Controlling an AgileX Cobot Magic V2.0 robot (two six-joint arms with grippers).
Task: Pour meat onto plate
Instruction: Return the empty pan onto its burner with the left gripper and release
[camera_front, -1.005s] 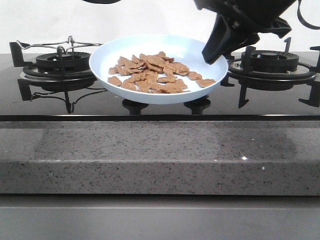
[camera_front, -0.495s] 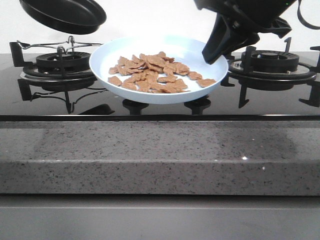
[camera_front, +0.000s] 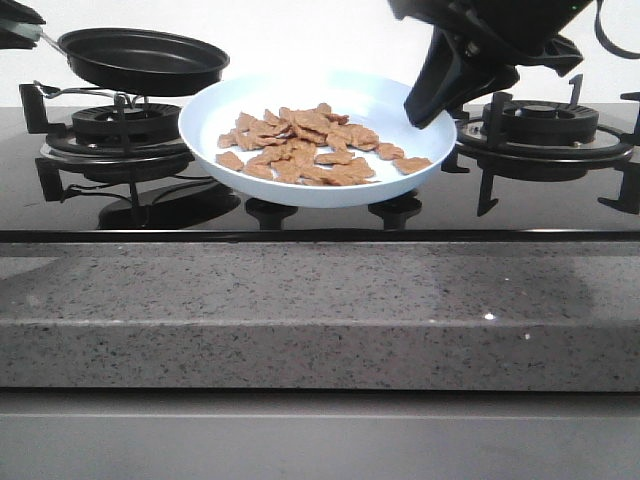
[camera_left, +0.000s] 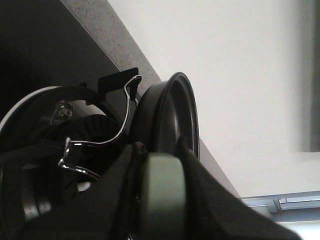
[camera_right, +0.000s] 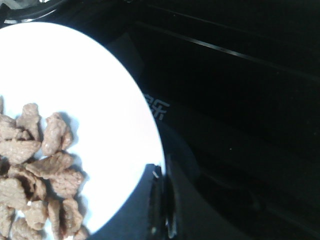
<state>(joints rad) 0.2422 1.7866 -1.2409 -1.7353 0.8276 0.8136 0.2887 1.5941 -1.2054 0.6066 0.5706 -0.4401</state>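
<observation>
The pale blue-white plate (camera_front: 320, 190) is held above the hob at the middle, tilted a little. The meat (camera_front: 310, 148), light-brown flat pieces, lies heaped on it. My right gripper (camera_front: 425, 112) is shut on the plate's right rim; the right wrist view shows the plate (camera_right: 100, 100), the meat (camera_right: 35, 170) and my right gripper (camera_right: 162, 200) pinching the rim. My left gripper (camera_left: 160, 200) is shut on the grey handle (camera_left: 162, 195) of the black pan (camera_front: 145, 60). The pan looks empty and hangs just above the left burner (camera_front: 115, 135).
A black glass hob (camera_front: 320, 215) carries a left burner with a wire grate and a right burner (camera_front: 545, 130). A grey speckled stone counter edge (camera_front: 320, 310) runs along the front. A white wall stands behind.
The black pan has come down from the upper left and levelled out over the left burner. The plate, the meat and my right gripper have not moved.
</observation>
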